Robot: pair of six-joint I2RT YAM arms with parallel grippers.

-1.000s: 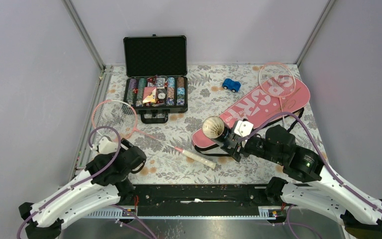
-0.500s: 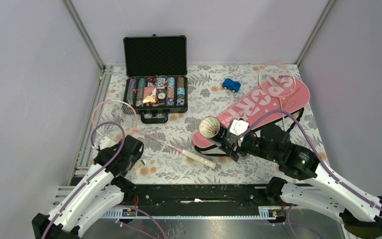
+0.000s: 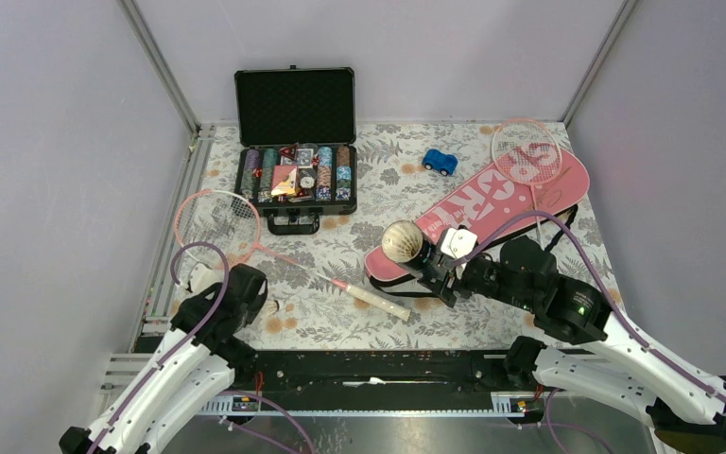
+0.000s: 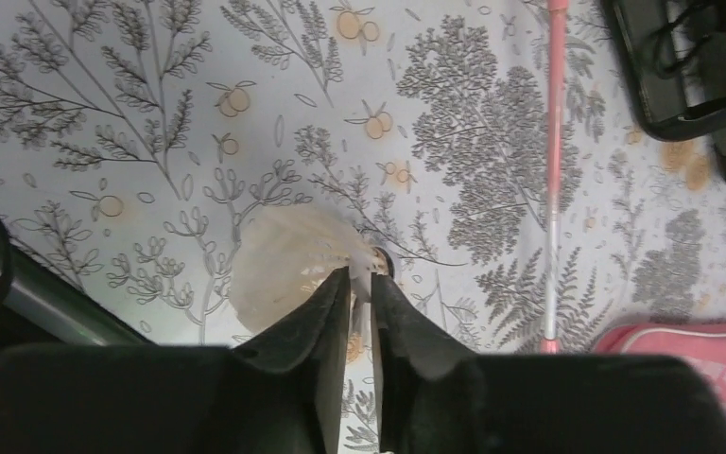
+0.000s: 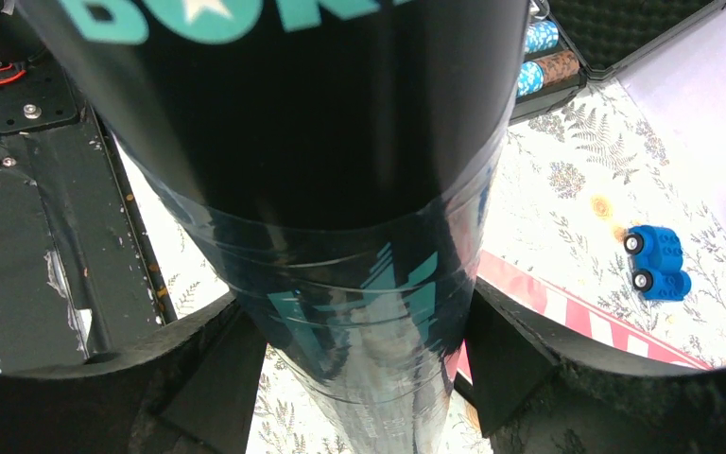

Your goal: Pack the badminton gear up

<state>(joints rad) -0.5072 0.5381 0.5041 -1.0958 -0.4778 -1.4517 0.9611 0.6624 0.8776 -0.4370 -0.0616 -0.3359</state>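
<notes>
- The left gripper (image 4: 357, 284) is pinching a white shuttlecock (image 4: 288, 265) at its cork end, jaws nearly together, by the near-left corner
- The right gripper (image 5: 359, 378) is clamping the black tube (image 3: 403, 241) right of centre, mouth tilting upward
- So thin a pinch is risking a slip or crushed feathers at the tube's rim
- The fingers (image 4: 307, 340) are mostly hiding the cork; whether the shuttlecock is lifted is unclear

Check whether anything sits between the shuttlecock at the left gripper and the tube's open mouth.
Only the near racket, lying flat between the shuttlecock at the left gripper and the tube in the right gripper; a lifted carry should clear it.
</notes>
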